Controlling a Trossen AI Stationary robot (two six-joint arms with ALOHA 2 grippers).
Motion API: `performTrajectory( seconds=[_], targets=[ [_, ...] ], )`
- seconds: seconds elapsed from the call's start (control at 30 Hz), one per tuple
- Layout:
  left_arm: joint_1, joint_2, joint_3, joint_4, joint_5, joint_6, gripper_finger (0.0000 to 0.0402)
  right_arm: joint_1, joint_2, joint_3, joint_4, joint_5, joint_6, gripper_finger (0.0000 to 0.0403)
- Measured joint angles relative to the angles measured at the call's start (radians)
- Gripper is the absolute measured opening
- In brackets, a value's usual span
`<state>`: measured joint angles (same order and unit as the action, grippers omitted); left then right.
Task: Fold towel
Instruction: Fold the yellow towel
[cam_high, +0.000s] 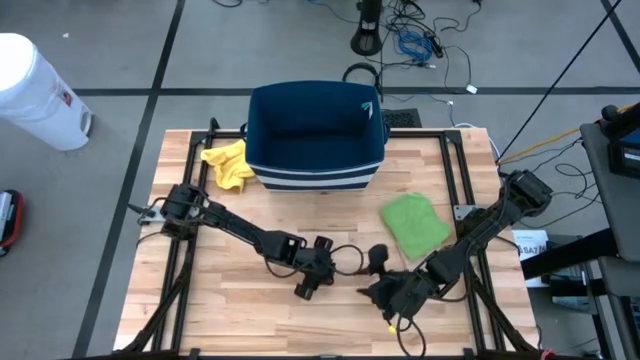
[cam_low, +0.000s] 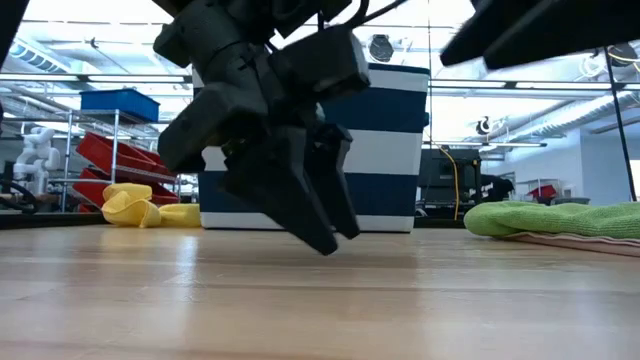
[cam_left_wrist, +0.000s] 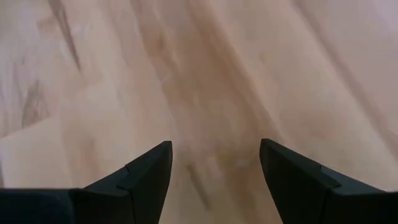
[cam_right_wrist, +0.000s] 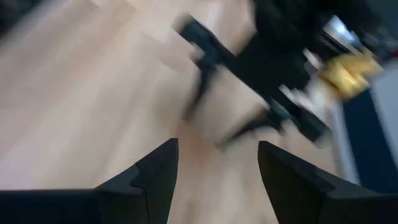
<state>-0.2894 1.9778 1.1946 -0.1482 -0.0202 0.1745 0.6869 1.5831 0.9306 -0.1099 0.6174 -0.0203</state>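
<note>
A green towel (cam_high: 414, 222) lies folded flat on the table's right half, also low at the right in the low view (cam_low: 555, 218). A yellow cloth (cam_high: 227, 164) lies crumpled beside the blue bin's left side. My left gripper (cam_high: 304, 289) hovers open over bare wood near the table's near middle, fingers apart in its wrist view (cam_left_wrist: 214, 168). My right gripper (cam_high: 372, 293) is open just right of it, facing the left arm (cam_right_wrist: 217, 165). Neither touches any cloth.
A dark blue bin with white stripes (cam_high: 316, 135) stands at the table's far middle. Black rails (cam_high: 190, 200) run along the table's left and right sides. Bare wood (cam_high: 300, 220) lies between the bin and the grippers. A white bucket (cam_high: 35, 90) stands on the floor.
</note>
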Motion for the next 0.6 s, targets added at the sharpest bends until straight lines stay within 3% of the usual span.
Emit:
performTrajectory(
  seconds=[0.4,0.6],
  targets=[
    [0.019,-0.003,0.003,-0.12,-0.003,-0.001,0.024,-0.105,0.062,0.0,0.311,-0.538,-0.271,0.0207],
    [0.054,-0.035,0.0,-0.198,0.0,0.022,0.0194,-0.194,0.068,0.0,0.349,-0.671,-0.321,0.0207]
  ],
)
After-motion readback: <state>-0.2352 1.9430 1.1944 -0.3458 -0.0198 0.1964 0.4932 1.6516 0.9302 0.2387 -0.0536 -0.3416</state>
